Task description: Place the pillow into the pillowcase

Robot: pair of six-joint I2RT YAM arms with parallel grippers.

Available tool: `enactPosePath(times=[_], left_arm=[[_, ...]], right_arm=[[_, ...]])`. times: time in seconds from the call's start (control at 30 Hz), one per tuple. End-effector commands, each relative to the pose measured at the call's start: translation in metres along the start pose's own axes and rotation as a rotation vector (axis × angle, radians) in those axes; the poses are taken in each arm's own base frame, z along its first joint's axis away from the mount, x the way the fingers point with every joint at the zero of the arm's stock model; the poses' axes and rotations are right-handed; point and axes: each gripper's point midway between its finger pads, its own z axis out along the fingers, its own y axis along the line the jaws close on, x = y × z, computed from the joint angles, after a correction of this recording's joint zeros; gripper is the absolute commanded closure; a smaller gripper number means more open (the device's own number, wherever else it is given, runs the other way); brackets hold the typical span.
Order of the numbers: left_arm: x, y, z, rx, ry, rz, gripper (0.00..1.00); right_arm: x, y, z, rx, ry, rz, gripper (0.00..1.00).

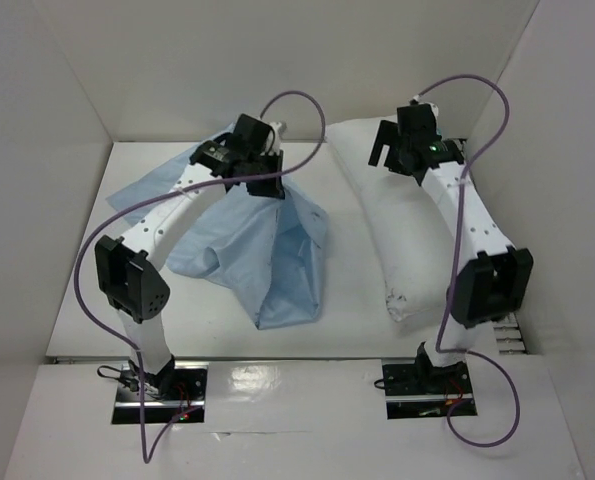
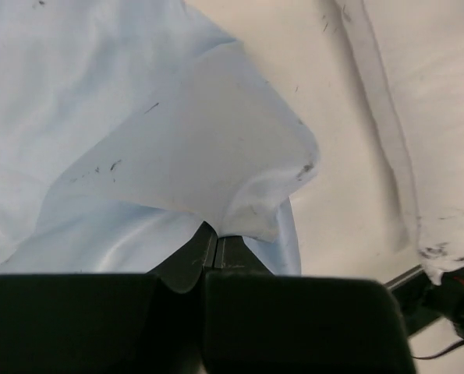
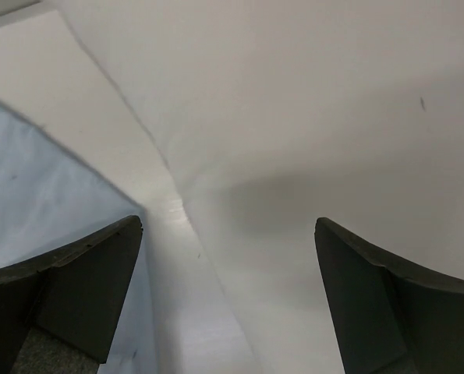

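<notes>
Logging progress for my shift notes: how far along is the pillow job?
Nothing is inserted yet: the pillow lies wholly outside the pillowcase. In hand: left fingers pinch the pillowcase, tented up; right fingers hang open above the pillow. Left: the whole insertion.

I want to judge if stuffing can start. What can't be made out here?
- Pillowcase mouth: top view, hidden among folds and under the left claw; left wrist view too close.
- Pillow far end: top view, partly covered by the right claw.
- Whether the right claw touches the pillow: right wrist view shows open fingers, white surface and some pillowcase.
</notes>
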Motion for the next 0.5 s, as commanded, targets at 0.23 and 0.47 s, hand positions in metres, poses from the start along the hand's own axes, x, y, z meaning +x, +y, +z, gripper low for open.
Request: enactPosePath(times=[0.23, 0.47], left_arm=[[-0.029, 0.015, -0.006, 0.152, 0.042, -0.12, 1.0], [-0.036, 0.018, -0.007, 0.171, 0.037, -0.132, 1.0]], right_arm=[[0.029, 0.013, 0.123, 0.151, 0.128, -0.083, 0.18], [0.017, 0.029, 0.104, -0.01, 0.112, -0.028, 1.0]])
